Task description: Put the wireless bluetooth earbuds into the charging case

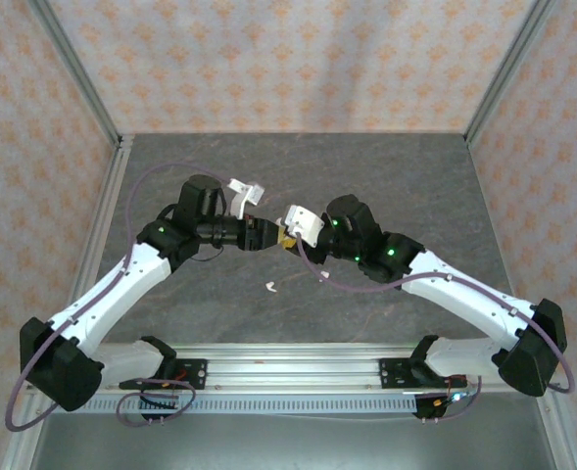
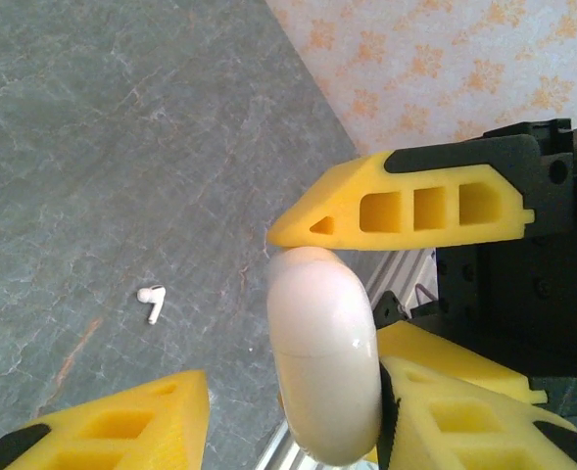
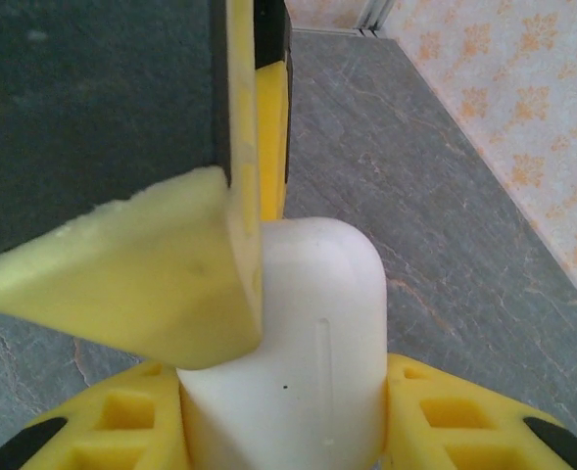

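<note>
The white pebble-shaped charging case (image 3: 312, 333) is held above the table, lid closed. My right gripper (image 3: 283, 392) is shut on it, both yellow fingers pressed to its sides. My left gripper (image 2: 288, 392) is open around the same case (image 2: 322, 352): the case rests against one finger (image 2: 464, 421), and a clear gap separates it from the other finger (image 2: 121, 426). In the top view the two grippers meet tip to tip at mid-table, left gripper (image 1: 271, 235) and right gripper (image 1: 290, 239). Two white stemmed earbuds lie loose on the grey table (image 1: 269, 287), below and in front of the grippers.
A grey marbled table (image 1: 386, 176) is enclosed by patterned walls and metal corner posts (image 1: 77, 69). An aluminium rail (image 1: 288, 367) carrying both arm bases runs along the near edge. Purple cables (image 1: 161, 171) loop off the arms.
</note>
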Controlling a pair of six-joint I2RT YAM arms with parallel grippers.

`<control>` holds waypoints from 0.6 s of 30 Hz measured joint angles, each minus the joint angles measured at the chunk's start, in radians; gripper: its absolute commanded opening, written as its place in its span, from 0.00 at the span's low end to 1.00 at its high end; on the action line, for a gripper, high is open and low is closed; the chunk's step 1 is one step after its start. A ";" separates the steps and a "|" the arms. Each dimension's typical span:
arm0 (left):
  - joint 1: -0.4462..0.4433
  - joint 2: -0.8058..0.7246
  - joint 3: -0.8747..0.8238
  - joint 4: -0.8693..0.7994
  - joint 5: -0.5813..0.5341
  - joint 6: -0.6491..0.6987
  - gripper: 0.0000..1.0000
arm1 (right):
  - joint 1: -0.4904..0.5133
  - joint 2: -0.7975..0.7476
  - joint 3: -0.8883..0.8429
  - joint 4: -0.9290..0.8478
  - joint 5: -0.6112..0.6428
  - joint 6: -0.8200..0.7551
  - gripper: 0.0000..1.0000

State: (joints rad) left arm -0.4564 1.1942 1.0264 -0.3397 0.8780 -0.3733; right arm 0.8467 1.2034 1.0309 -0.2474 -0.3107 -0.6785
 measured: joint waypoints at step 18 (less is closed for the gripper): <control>-0.006 0.006 -0.008 0.008 0.024 0.092 0.00 | -0.008 -0.024 0.023 -0.037 0.005 0.121 0.79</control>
State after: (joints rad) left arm -0.4625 1.2003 1.0187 -0.3317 0.9020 -0.2817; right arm 0.8391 1.1790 1.0542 -0.2844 -0.3054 -0.5579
